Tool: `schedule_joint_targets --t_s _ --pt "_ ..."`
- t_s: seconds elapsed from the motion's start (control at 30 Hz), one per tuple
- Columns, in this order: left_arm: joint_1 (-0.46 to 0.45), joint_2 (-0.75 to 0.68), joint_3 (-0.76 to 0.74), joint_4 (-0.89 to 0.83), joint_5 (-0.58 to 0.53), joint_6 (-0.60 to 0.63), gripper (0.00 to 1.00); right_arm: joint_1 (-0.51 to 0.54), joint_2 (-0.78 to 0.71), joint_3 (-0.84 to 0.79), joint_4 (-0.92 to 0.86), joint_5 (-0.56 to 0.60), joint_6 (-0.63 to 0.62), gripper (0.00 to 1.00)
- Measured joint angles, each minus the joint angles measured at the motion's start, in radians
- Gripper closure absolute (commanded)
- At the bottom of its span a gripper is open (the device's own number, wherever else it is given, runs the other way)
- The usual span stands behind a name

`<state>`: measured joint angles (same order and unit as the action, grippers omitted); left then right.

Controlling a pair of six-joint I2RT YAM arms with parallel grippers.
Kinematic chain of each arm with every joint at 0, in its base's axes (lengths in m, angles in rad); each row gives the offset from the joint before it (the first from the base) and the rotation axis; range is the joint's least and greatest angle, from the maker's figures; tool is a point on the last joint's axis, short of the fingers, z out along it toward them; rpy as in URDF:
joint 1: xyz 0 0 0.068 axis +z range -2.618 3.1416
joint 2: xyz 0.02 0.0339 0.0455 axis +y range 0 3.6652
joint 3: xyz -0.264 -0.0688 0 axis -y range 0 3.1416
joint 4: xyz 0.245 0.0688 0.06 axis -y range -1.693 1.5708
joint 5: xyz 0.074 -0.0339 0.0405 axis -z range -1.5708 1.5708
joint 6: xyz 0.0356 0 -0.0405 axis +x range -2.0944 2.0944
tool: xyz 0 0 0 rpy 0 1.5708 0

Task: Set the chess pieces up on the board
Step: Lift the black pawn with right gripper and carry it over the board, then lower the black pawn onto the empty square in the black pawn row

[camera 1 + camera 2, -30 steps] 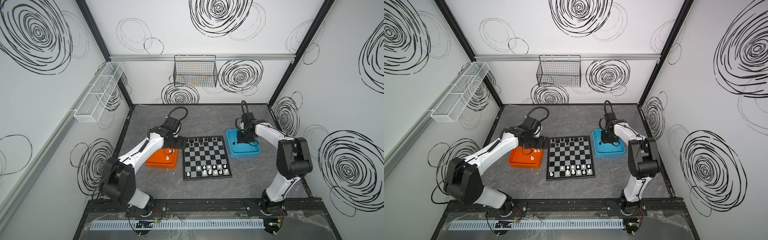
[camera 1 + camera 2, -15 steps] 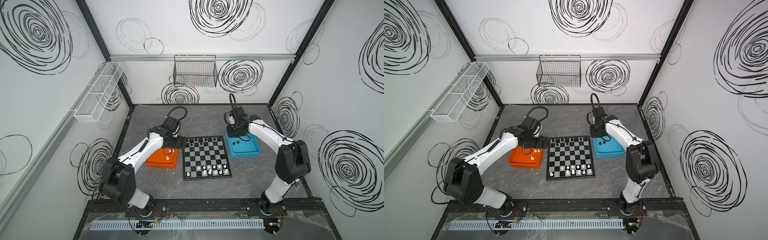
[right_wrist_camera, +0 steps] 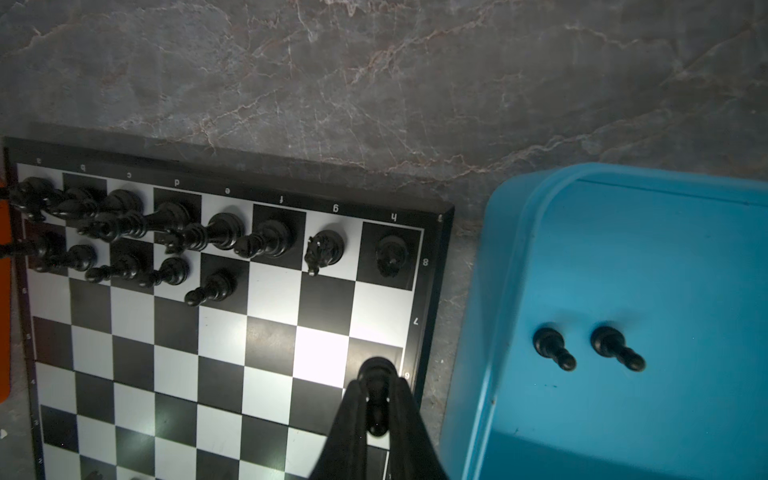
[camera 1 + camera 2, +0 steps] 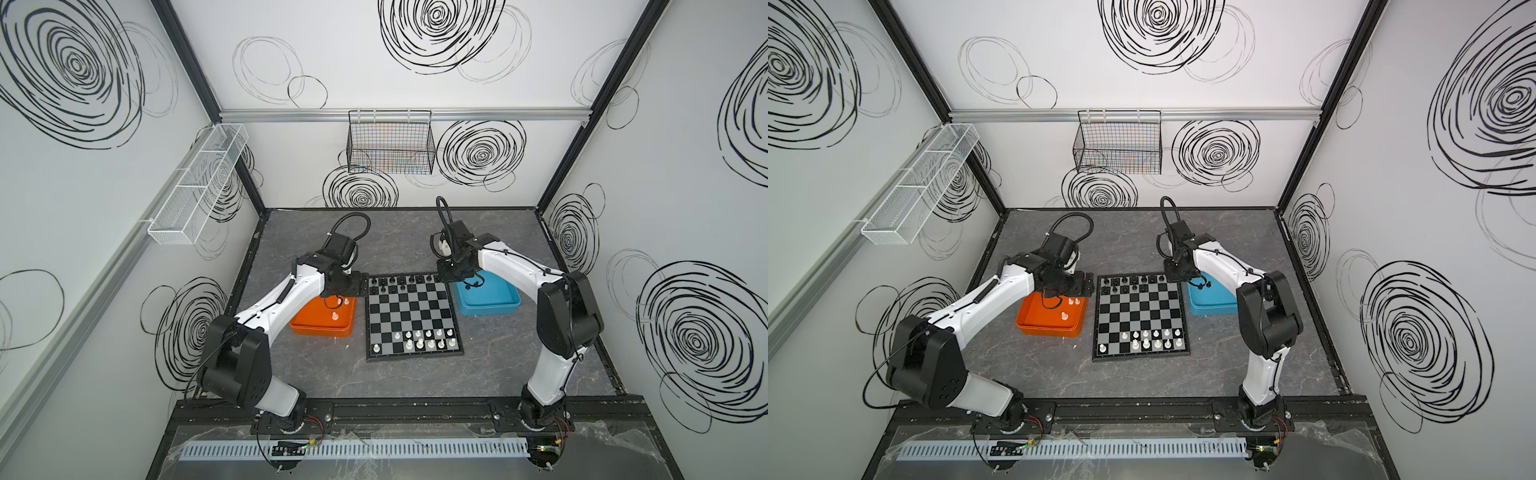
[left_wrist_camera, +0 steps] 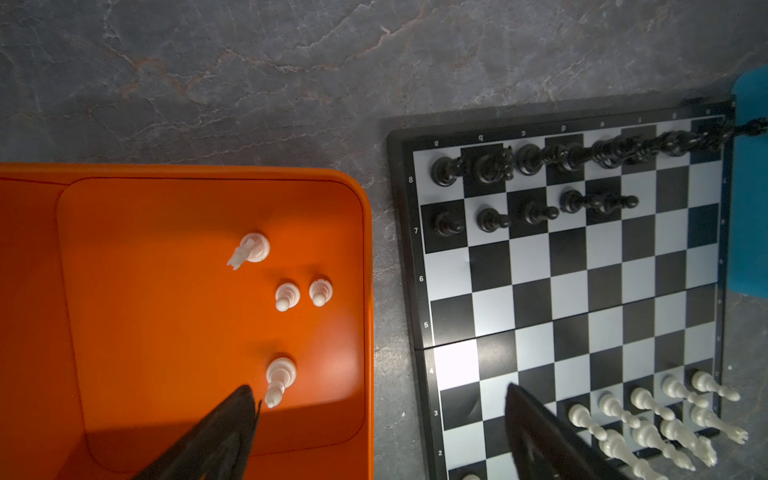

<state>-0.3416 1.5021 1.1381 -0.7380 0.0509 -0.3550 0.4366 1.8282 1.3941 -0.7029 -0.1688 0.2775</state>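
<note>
The board (image 4: 409, 316) (image 4: 1140, 316) lies mid-table, with black chess pieces (image 4: 399, 282) along its far rows and white ones (image 4: 428, 338) along its near rows. My right gripper (image 3: 377, 392) (image 4: 455, 274) is shut on a black pawn (image 3: 376, 370), held above the board's far right corner squares. Two black pawns (image 3: 552, 347) stand in the blue tray (image 3: 623, 270). My left gripper (image 5: 380, 399) (image 4: 357, 286) is open and empty, straddling the gap between the orange tray (image 5: 124, 332) and the board (image 5: 582, 299). Several white pieces (image 5: 286, 296) stand in the orange tray.
The orange tray (image 4: 307, 328) sits left of the board and the blue tray (image 4: 498, 299) right of it. A black wire basket (image 4: 390, 145) hangs on the back wall, and a white mesh shelf (image 4: 195, 187) on the left wall.
My right gripper has swung left from over the blue tray to the board's far right corner, carrying the black pawn. The left arm has barely moved.
</note>
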Motion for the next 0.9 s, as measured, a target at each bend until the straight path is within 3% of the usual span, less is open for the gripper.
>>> schedule_joint_targets --t_s 0.9 --pt "0.001 -0.003 -0.013 0.004 0.001 0.001 0.04 0.009 0.062 -0.023 0.060 0.000 0.015 0.84"
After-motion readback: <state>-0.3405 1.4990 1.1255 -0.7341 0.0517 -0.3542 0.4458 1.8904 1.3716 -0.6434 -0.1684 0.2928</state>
